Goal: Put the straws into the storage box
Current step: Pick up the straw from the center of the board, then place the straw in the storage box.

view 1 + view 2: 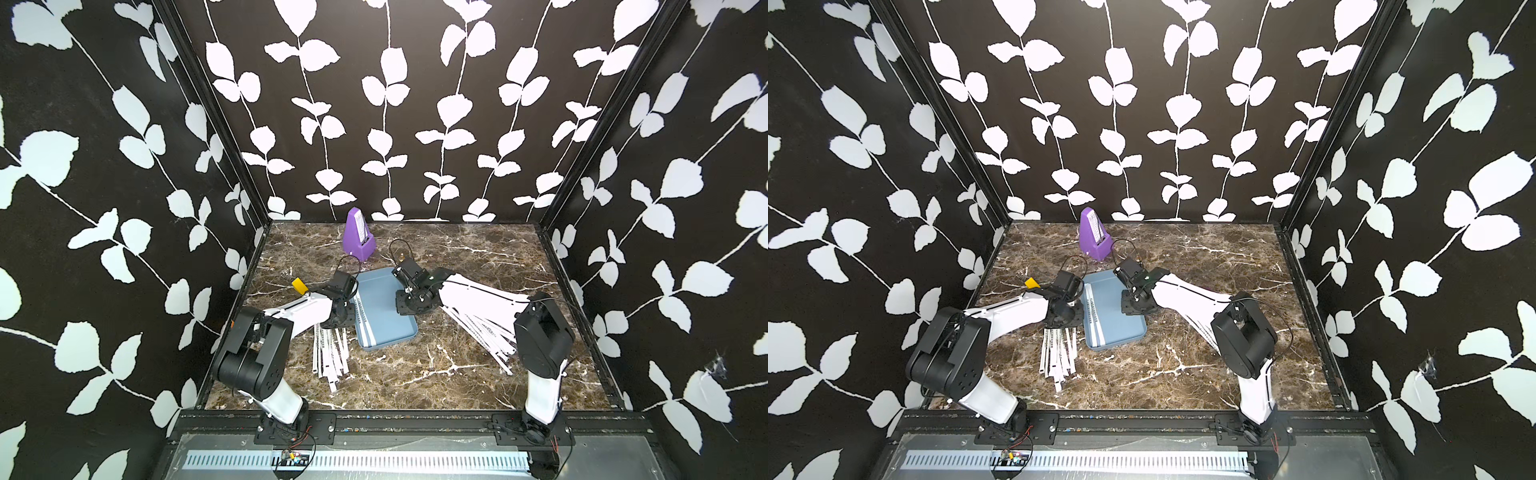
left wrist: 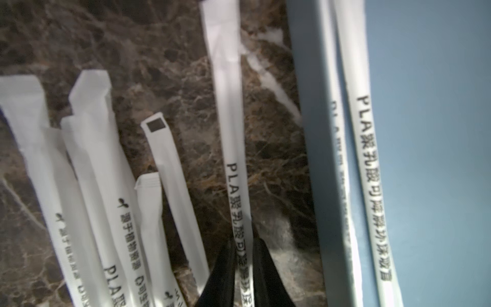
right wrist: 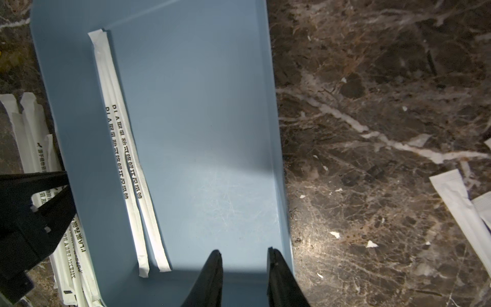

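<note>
The storage box [image 1: 386,320] [image 1: 1119,322] is a light blue tray at the table's middle. Two straws [image 3: 125,159] [image 1: 365,322] lie side by side along its left wall. In the left wrist view my left gripper [image 2: 244,256] is closing on one printed straw [image 2: 228,106] on the marble just outside the box's rim [image 2: 313,133]. Several more straws [image 1: 330,357] [image 1: 1059,353] fan out beside it. My right gripper [image 3: 244,255] hangs open over the box floor [image 3: 199,133], nothing between its fingers. A second pile of straws [image 1: 482,328] lies under the right arm.
A purple metronome [image 1: 359,235] [image 1: 1095,235] stands behind the box. A small yellow object [image 1: 300,286] sits by the left forearm. Patterned walls close off the left, right and back of the marble table [image 1: 415,374].
</note>
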